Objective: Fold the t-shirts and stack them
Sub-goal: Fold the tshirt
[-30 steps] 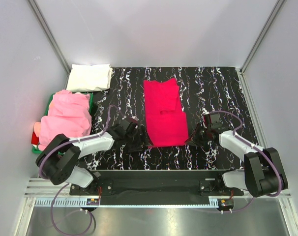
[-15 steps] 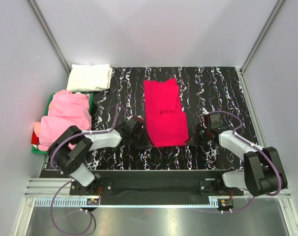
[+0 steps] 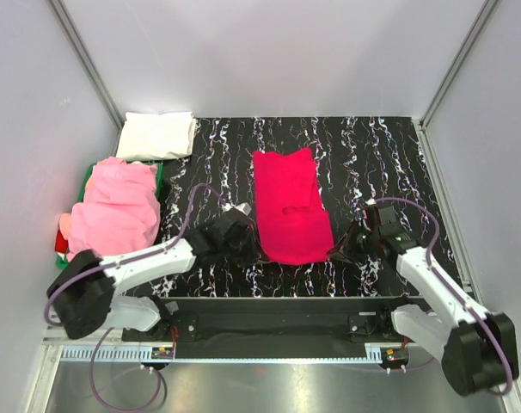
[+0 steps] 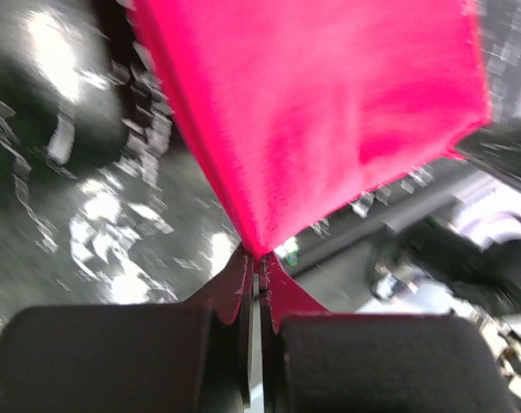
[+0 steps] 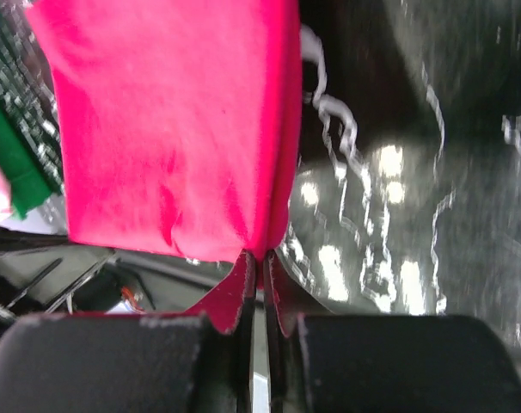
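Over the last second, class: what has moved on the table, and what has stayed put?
The left gripper moved right to the near-left corner of the red t-shirt; the right gripper drew back toward the near edge. Both now pinch the near corners, and the shirt slid slightly that way too. The pink t-shirt and white t-shirt stayed put.

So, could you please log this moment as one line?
left end effector: pinching red t-shirt | right end effector: pinching red t-shirt
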